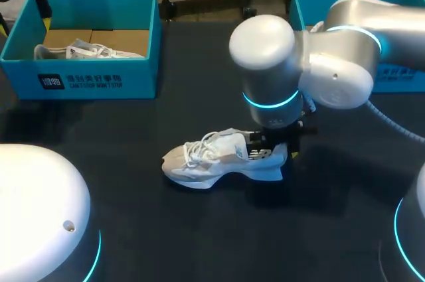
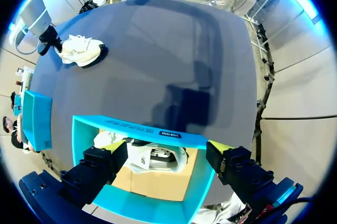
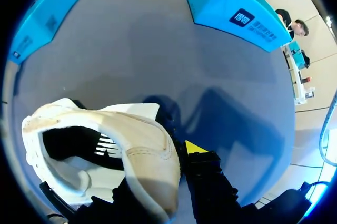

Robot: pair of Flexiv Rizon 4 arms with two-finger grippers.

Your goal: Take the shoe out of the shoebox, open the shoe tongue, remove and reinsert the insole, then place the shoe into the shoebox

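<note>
On the bench (image 1: 133, 189), right tool (image 3: 163, 153) clamped on the white shoe (image 1: 212, 159) heel; left tool (image 2: 167, 147) fingers spread apart, white-lettered shoebox (image 2: 142, 129) just ahead

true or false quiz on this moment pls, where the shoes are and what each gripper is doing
1. The shoe lies on the table, not in a box. True.
2. The right gripper grips the shoe at its toe. False: it is shut on the heel end.
3. The left shoebox is empty. False: a second shoe lies in it.
4. The left gripper hangs open above the left shoebox. True.
</note>
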